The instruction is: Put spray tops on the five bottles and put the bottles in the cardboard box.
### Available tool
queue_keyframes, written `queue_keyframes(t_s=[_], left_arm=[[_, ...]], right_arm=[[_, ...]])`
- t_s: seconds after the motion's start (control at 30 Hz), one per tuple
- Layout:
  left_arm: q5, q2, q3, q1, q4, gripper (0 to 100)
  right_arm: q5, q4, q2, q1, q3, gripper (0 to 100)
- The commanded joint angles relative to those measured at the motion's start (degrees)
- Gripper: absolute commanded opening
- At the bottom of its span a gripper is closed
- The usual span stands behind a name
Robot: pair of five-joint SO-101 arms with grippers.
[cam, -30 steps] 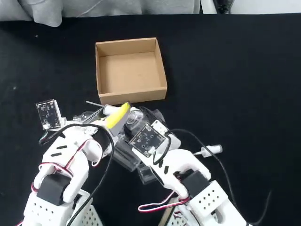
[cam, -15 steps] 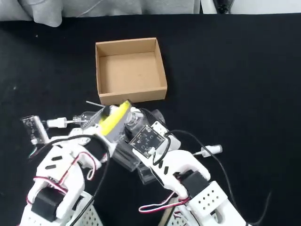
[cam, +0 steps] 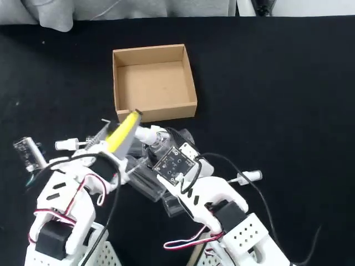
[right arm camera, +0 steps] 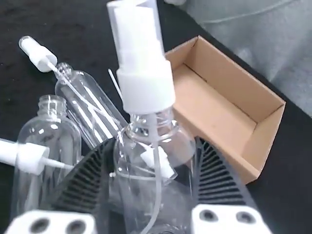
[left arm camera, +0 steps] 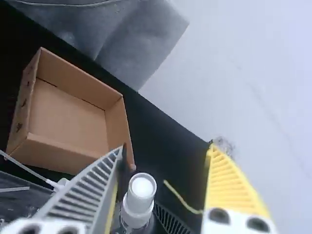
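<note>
right gripper [right arm camera: 152,145]: closed on the clear bottle [right arm camera: 158,187], one black finger on each side of its body.
clear bottle: off the table in the right gripper's grip, near the box's front wall but outside it; neck end points toward the left gripper.
spray top [right arm camera: 141,63]: white, sits in the held bottle's neck with its thin tube hanging down inside. Cannot tell if it is seated all the way.
left gripper [left arm camera: 165,148]: part open, holding nothing. The spray top sits outside its grey finger and its yellow finger, just beyond them; contact cannot be told.
cardboard box [cam: 155,113]: on the table beyond both grippers, open side up, bare floor showing.
capless bottle [right arm camera: 46,141]: clear with an open neck, lies on the table just beside the held bottle.
far bottle [right arm camera: 87,105]: clear, lies beside the capless bottle, a thin tube running along it.
tube top [right arm camera: 34,51]: white, at the far end of that tube, beyond the far bottle's neck.
near top [right arm camera: 19,156]: white, lies across the front of the capless bottle.
stray top [cam: 248,177]: white, on the table on the right arm's outer side, well apart from the box.
table [cam: 277,83]: black cloth surface.
</note>
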Motion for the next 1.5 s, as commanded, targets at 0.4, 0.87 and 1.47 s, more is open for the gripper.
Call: queue_keyframes(t_s=[0.4, 0.87, 1.47], left_arm=[[2.5, -0.4, 1.3, -11.7, -0.5, 24], [-2.0, -0.4, 4.9, -11.8, -0.6, 24], [-10.5, -0.3, 16.9, -3.6, -14.6, 24]], right_arm=[[-8.6, -1.7, -1.8, 1.8, -1.6, 12.4], [-8.7, -1.7, -1.8, 1.8, -3.3, 12.4], [-8.7, -1.4, -1.8, 1.6, -3.3, 12.4]])
